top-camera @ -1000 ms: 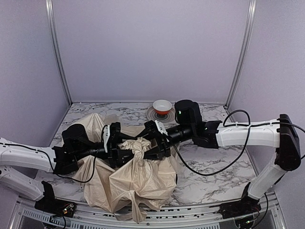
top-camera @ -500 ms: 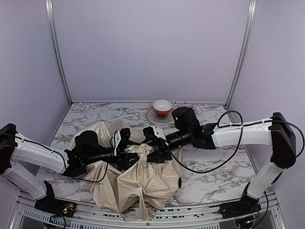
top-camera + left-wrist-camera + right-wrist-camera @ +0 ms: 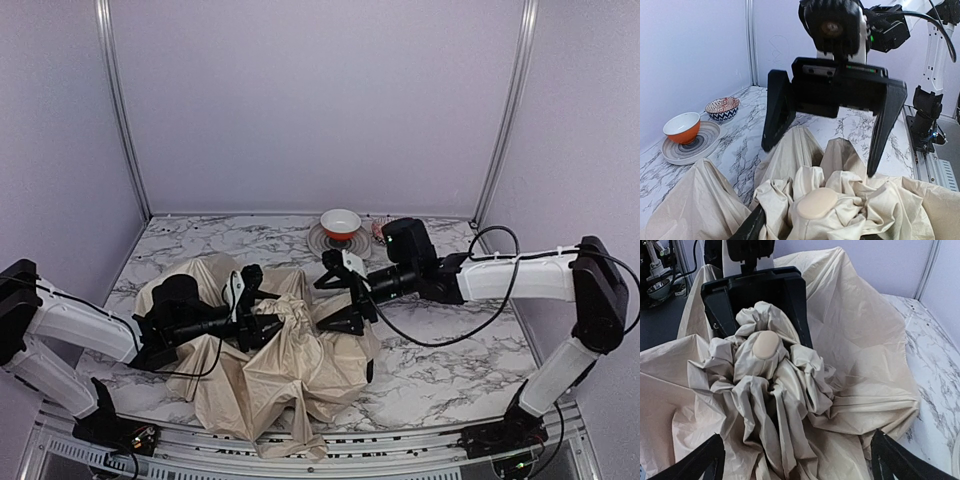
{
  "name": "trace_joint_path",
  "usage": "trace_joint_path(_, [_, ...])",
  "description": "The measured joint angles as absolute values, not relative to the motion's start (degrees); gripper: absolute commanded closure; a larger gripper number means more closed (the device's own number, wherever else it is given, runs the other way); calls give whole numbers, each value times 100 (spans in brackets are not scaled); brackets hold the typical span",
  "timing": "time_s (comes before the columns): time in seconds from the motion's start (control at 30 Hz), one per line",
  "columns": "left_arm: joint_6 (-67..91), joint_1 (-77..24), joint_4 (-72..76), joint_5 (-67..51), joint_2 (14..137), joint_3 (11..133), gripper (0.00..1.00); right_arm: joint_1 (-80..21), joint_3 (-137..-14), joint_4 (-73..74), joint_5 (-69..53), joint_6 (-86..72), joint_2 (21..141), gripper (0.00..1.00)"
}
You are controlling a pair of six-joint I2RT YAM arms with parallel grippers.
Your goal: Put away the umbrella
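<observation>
The umbrella lies as a heap of wrinkled cream-beige fabric on the marble table. My left gripper is shut on a bunched knot of its fabric, with a round tan knob at the top. In the right wrist view the left gripper's black jaws flank that knot. My right gripper is wide open and empty, just right of the knot. It faces the left wrist camera. Its own fingertips show in the bottom corners over loose fabric. The shaft is hidden.
A red-and-white bowl on a grey plate stands at the back centre, also in the left wrist view. A small patterned bowl sits beside it. Walls close the back and sides.
My right gripper has let go of the fabric knot, opened wide and drawn back to the right. My left gripper still holds the knot and has moved lower.
</observation>
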State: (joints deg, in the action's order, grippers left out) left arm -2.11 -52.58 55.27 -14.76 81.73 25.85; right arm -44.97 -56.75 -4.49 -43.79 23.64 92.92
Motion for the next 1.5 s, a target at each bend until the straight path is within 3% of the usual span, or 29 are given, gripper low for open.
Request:
trace_joint_path(0.23, [-279,-5256,5535,-1474,8117,2543,93,-4128,-5426,-421,-4536,2379,7878,0])
trace_joint_path(0.4, [-242,-5253,5546,-1684,7937,2530,96,-4130,-5074,-388,-4600,2268,7808,0])
trace_joint_path(0.8, [-366,-5253,5575,-1903,6517,2058,98,-3570,-3107,-1295,-4451,1509,6141,0])
trace_joint_path(1.03, [-272,-5288,5535,-2412,6274,2235,100,-3942,-3483,-1846,-4447,1328,7153,0])
trace_joint_path(1.3, [-187,-5721,5686,-2845,7043,2862,100,-5631,-4694,-2655,-4335,1363,8471,1])
trace_joint_path(1.5, [56,-5795,6558,-3004,7734,3111,100,-5747,-5015,-3240,-4615,1127,8932,16])
